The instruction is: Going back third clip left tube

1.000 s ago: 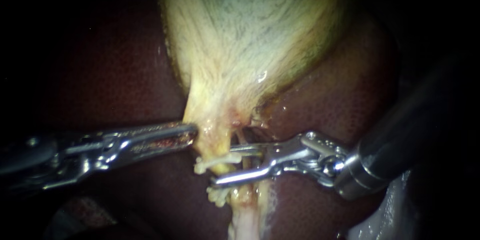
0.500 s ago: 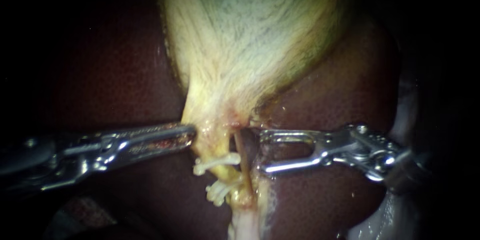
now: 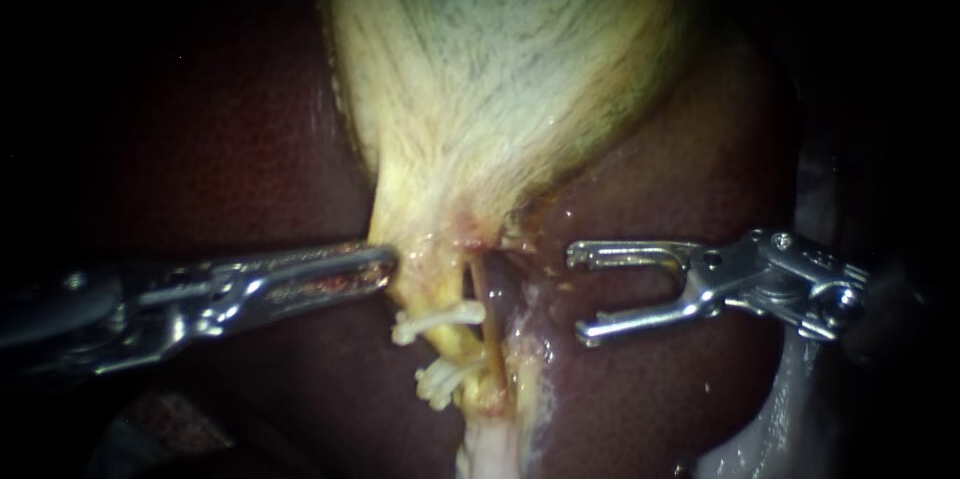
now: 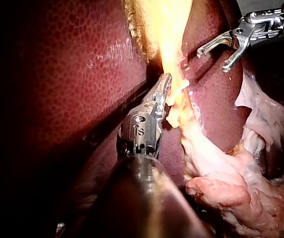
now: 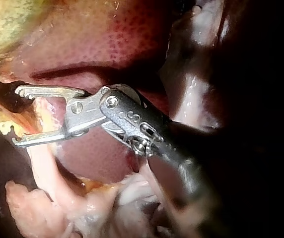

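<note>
**The right instrument is backing away from the left tube**

Closest to the camera, a strip of pale tissue [image 3: 488, 451] is lying wet on the liver [image 3: 230, 139]. Just past it, the left tube [image 3: 452, 347] is running up toward the gallbladder [image 3: 500, 89]. White clips are sitting across this tube. There is the upper clip [image 3: 440, 319], and below it the lower clips [image 3: 436, 381], which are bunched too tightly for me to count. A thin brown tube [image 3: 484, 309] is running close beside it.

The left instrument [image 3: 380, 264] is reaching in next. Its jaws are closed and are pinching the yellow bottom end of the gallbladder, just above the upper clip. It is holding that end steady.

Here is what is changing. A second ago the jaws of the right instrument [image 3: 577, 296] were standing around the tube, between the clips. Now they are hanging well off to the side, over bare liver. They are wide open and holding nothing. I think this means the clipping here is done and the instrument is going back out. That leaves the tube free. I cannot tell if a new clip is staying behind.

The liver is carrying everything. It is looking dark red, dotted and shiny wet. Farthest off, the gallbladder is rising pale and streaky. All around is black, so no bench or room is showing.
</note>
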`<state>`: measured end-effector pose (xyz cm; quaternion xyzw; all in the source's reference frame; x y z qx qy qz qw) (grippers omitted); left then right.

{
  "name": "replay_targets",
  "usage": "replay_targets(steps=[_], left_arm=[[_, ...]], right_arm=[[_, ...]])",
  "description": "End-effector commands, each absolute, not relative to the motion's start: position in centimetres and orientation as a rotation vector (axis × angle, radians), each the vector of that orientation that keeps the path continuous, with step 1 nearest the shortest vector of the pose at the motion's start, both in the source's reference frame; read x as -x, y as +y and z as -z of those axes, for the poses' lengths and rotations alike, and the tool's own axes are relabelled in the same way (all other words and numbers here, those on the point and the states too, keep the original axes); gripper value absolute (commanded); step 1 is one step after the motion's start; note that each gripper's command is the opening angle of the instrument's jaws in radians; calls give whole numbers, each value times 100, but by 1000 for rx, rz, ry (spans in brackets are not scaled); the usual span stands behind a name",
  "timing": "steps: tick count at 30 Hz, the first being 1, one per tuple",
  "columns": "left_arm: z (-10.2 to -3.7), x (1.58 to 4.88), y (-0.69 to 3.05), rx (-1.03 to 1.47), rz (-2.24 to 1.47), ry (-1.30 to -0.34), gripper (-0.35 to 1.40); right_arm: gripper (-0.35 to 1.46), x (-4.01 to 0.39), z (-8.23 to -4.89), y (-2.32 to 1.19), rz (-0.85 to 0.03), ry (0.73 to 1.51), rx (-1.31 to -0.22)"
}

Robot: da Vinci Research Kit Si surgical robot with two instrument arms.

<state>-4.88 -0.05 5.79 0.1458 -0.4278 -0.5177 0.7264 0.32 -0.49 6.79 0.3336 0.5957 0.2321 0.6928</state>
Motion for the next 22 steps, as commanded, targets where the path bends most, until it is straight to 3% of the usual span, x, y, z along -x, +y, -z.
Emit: replay_targets(steps=[1, 8, 22], left_arm=[[-582, 492, -6, -322, 1138, -943, -35], [-595, 513, -8, -329, 1132, -948, -35], [-601, 510, -5, -332, 1128, -952, -35]], right_arm=[[58, -32, -679, -49, -518, 1331, -746], [60, -31, -678, -50, -518, 1330, -746], [60, -31, -675, -47, -520, 1331, -747]])
